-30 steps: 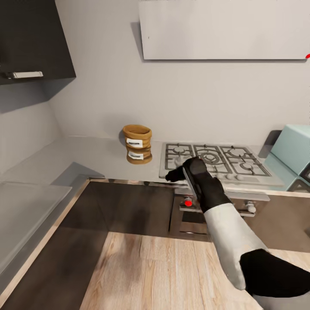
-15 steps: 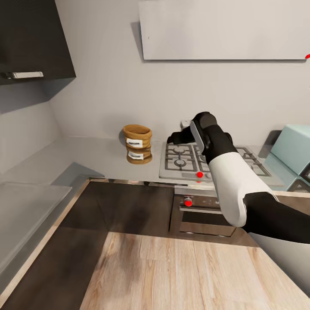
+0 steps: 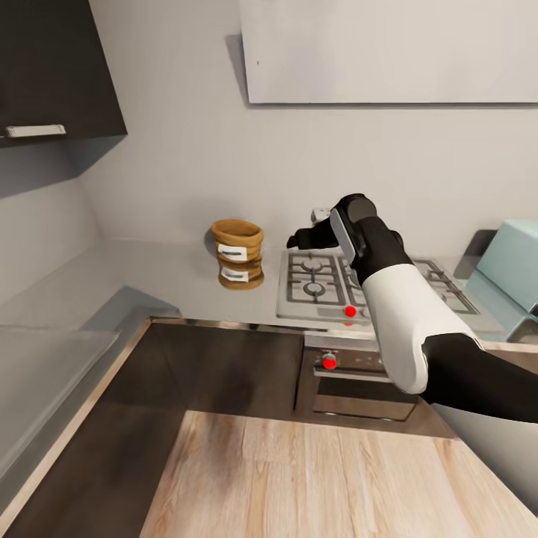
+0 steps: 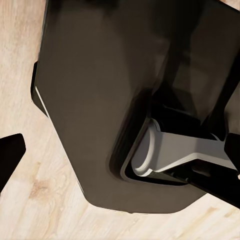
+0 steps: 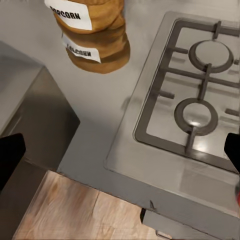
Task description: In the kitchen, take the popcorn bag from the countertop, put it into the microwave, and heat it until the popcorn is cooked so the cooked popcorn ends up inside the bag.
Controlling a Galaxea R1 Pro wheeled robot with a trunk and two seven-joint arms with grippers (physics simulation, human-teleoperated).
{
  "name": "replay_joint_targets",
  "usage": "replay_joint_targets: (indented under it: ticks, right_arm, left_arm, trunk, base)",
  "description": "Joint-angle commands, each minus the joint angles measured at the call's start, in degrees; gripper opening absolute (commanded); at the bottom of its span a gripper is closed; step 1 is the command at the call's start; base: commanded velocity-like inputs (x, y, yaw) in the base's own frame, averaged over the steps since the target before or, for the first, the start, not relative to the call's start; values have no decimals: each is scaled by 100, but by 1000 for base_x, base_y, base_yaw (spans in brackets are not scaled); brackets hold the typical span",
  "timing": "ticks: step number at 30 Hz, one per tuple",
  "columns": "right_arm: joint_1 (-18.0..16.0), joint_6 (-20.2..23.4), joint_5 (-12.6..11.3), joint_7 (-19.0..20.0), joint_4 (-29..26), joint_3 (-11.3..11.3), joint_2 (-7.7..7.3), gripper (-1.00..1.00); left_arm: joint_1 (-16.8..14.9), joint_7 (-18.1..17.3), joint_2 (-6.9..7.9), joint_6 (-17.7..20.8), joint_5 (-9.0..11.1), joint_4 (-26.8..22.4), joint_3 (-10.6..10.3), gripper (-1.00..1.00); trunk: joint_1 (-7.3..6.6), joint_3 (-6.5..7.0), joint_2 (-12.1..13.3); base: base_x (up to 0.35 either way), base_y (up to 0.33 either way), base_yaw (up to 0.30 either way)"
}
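On the grey countertop (image 3: 149,273) stands the popcorn bag (image 3: 237,240); right claw (image 3: 305,237) released, empty.

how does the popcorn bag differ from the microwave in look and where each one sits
The popcorn bag is a squat, round brown sack with a white label; the microwave is a pale mint-blue box. The bag stands left of the gas hob, the microwave to its right at the picture's edge. Both rest on the countertop.

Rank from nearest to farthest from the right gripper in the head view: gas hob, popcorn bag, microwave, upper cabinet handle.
1. Gas hob, directly under the right gripper.
2. Popcorn bag, on the countertop to the gripper's left.
3. Microwave, far right edge.
4. Upper cabinet handle, top left.
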Motion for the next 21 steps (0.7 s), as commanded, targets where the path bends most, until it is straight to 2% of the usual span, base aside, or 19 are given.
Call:
replay_joint_targets:
  ticks: [1,4,15,21]
  right_arm:
    - [-5,20,55,43,-8,2,0,100]
    - [5,20,104,-7,-9,7,0,100]
    - [22,20,49,17,-13,25,0,100]
    - [22,20,49,17,-296,28,0,100]
  left_arm:
    - [-1,-21,3,25,45,-10,-3,100]
    - [-1,-21,3,25,45,-16,-3,100]
    - [-1,-15,8,25,45,-14,-3,100]
    - [-1,-14,3,25,45,-7,-3,100]
  trunk:
    - [5,-8,-6]
    - [5,-8,-6]
    - [5,-8,-6]
    - [5,-8,-6]
  base:
    - [320,0,0]
    - [321,0,0]
    - [321,0,0]
    - [322,0,86]
